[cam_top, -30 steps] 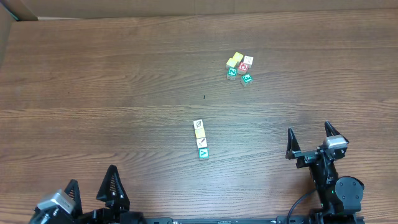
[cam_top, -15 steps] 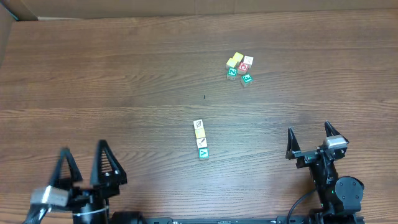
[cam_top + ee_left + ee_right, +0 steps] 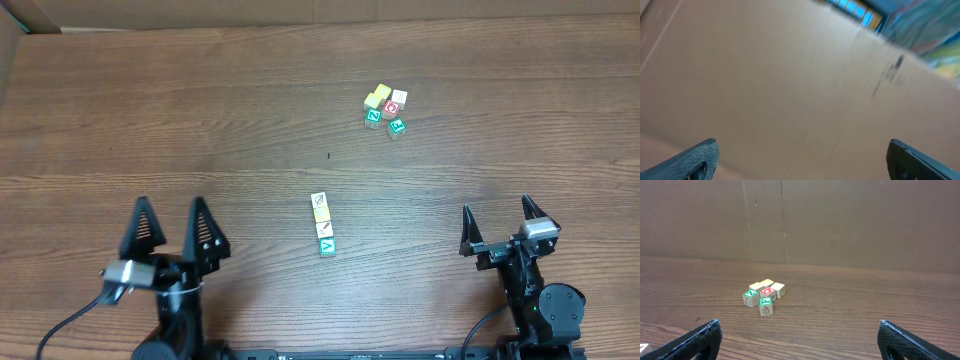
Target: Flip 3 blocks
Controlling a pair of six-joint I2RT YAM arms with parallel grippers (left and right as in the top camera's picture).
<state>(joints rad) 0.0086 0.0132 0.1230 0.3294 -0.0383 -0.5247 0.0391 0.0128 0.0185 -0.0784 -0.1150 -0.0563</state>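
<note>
Inspecting the surface [image 3: 200, 120] finds no flip in hand: both tools stand wide open and empty, well apart from every block. The left tool [image 3: 172, 232] sits at the near left, the right tool [image 3: 497, 226] at the near right. A row of four blocks [image 3: 322, 224] lies mid-surface between them; a cluster of blocks [image 3: 385, 108] with a red-faced cube [image 3: 392, 108] lies farther off. Whether any block is already flipped cannot be told; the work appears outstanding.
</note>
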